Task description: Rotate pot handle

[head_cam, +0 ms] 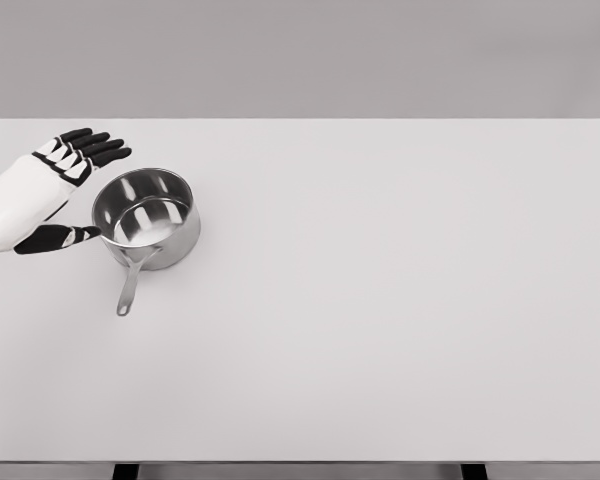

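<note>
A shiny pot [146, 217] sits on the white surface [380, 300], far to the left. Its handle [131, 285] points toward the robot. The left hand [50, 190] waits just beside it, fingers [92, 146] spread apart, holding nothing.

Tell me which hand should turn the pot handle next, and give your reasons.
Left. The left hand is open right beside the shiny steel saucepan, thumb near its rim, and its long metal handle points toward the near edge of the white table. The right arm is not in view.
</note>
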Tool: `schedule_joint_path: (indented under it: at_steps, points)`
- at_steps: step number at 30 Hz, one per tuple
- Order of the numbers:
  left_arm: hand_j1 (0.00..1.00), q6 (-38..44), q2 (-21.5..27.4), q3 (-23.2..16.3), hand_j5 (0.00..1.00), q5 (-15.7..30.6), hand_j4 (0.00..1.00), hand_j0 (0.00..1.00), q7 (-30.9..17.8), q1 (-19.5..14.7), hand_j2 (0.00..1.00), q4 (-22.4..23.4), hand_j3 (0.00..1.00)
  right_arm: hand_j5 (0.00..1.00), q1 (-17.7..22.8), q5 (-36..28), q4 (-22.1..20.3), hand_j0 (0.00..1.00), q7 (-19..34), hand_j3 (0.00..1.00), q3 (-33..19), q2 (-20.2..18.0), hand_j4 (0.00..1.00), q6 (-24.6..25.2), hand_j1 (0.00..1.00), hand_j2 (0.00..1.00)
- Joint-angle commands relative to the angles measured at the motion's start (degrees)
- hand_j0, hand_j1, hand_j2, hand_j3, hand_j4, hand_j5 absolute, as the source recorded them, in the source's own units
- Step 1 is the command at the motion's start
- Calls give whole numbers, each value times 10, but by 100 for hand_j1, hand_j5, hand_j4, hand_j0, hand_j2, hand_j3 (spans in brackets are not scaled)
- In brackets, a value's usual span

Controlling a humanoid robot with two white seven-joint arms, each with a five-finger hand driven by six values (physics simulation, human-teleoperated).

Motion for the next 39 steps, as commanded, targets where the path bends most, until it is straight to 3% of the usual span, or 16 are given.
schedule_joint_path:
  at_steps: [1,9,14,17,26,33,39]
  points:
    - [100,0,3,0,100,4,100,100,-1,0,100,-1,100,100,0,0,0,100,0,100,0,0,100,0,100,100]
    - [100,0,-1,-3,100,-4,100,100,-1,6,100,-8,100,100,0,0,0,100,0,100,0,0,100,0,100,100]
    - [100,0,-12,-36,100,-11,100,100,-4,-1,100,-29,100,100,0,0,0,100,0,100,0,0,100,0,100,100]
    - [100,0,-13,-91,100,-6,100,100,-11,-17,100,-30,100,100,0,0,0,100,0,100,0,0,100,0,100,100]
    - [100,0,-25,-170,100,-10,100,100,-11,-44,100,-30,100,100,0,0,0,100,0,100,0,0,100,0,100,100]
    - [100,0,-23,-170,100,-88,100,100,-12,-54,100,-31,100,100,0,0,0,100,0,100,0,0,100,0,100,100]
    - [100,0,-17,-185,100,-92,100,100,-12,-54,100,-31,100,100,0,0,0,100,0,100,0,0,100,0,100,100]
